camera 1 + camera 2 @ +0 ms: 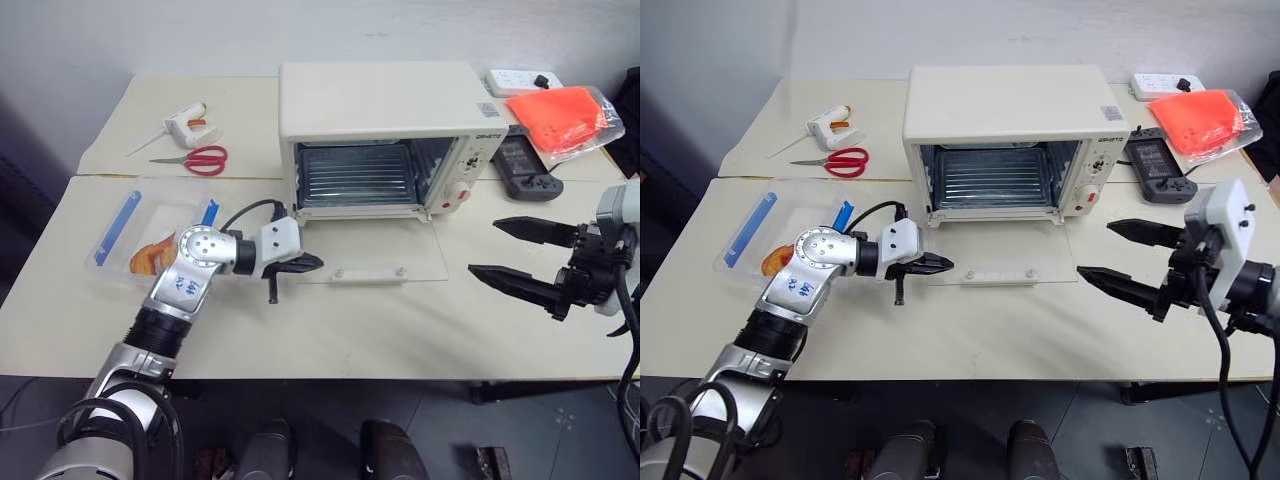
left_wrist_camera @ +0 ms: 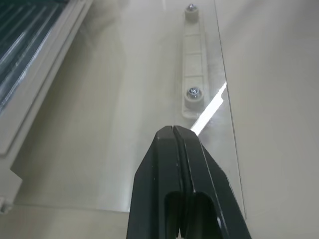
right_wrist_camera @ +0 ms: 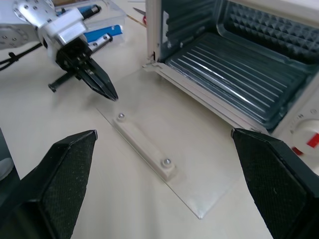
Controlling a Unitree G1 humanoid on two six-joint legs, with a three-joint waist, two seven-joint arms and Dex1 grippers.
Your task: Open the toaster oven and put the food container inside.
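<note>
The cream-white toaster oven (image 1: 380, 100) stands at the back of the table with its glass door (image 1: 400, 250) folded down flat and the white bar handle (image 1: 367, 272) facing up. The inside rack is bare. The food container (image 1: 140, 235), a clear box with blue clips and orange food, lies to the oven's left, partly hidden behind my left arm. My left gripper (image 1: 312, 263) is shut on nothing, its tip just over the door's near left corner (image 2: 173, 130). My right gripper (image 1: 485, 248) hangs wide open to the right of the door, holding nothing.
Red scissors (image 1: 195, 158) and a white glue gun (image 1: 185, 125) lie at the back left. A power strip (image 1: 523, 80), an orange bag (image 1: 572, 115) and a black handheld device (image 1: 525, 165) sit right of the oven. Bare tabletop runs along the front edge.
</note>
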